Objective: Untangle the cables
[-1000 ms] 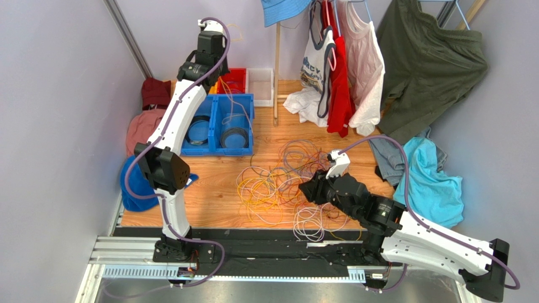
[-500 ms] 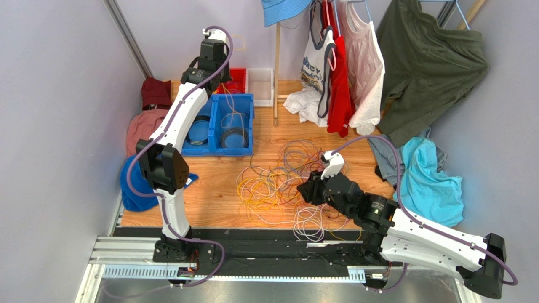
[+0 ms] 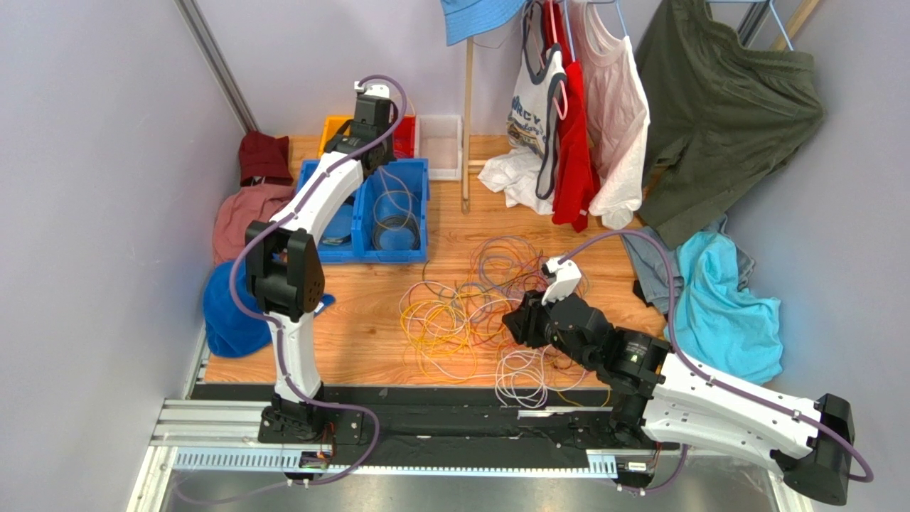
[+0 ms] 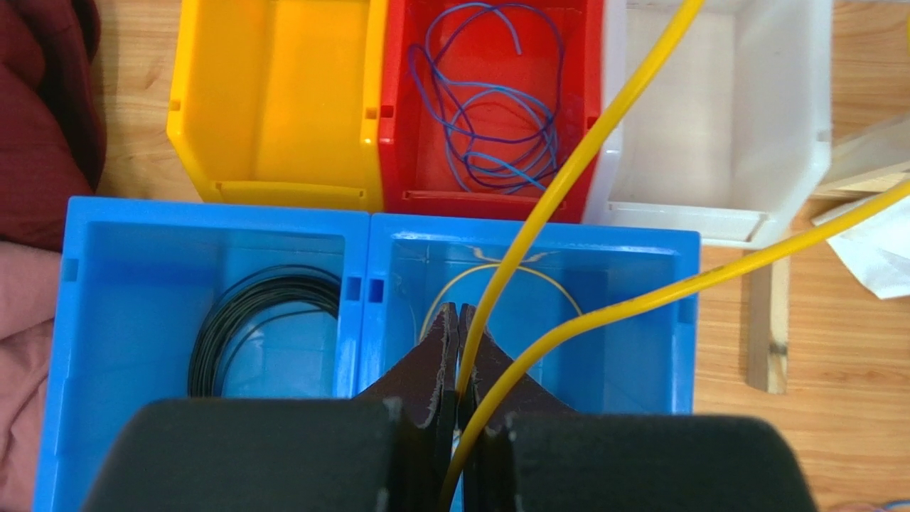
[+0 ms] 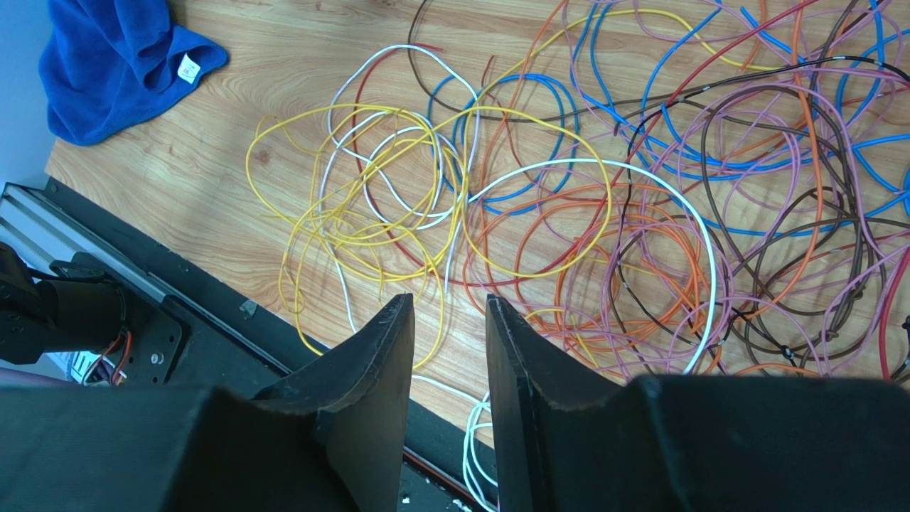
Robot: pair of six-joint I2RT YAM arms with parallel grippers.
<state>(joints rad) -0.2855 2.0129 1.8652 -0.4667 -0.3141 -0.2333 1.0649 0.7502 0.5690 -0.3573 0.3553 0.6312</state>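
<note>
Left gripper (image 4: 459, 325) clamps a yellow cable (image 4: 555, 181) above the right blue bin (image 4: 641, 368) at the table's far left, with a red bin (image 4: 393, 117) and a white bin (image 4: 790, 117) just beyond. Right gripper (image 5: 446, 309), jaws parted and empty, hangs over the tangled cables (image 5: 641, 213) mid-table. A blue towel (image 5: 107, 64) lies to their left.

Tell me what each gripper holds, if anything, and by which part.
Left gripper pinches a thin yellow cable at a mid-length bend; two strands lead away. Right gripper, open, holds nothing.
</note>
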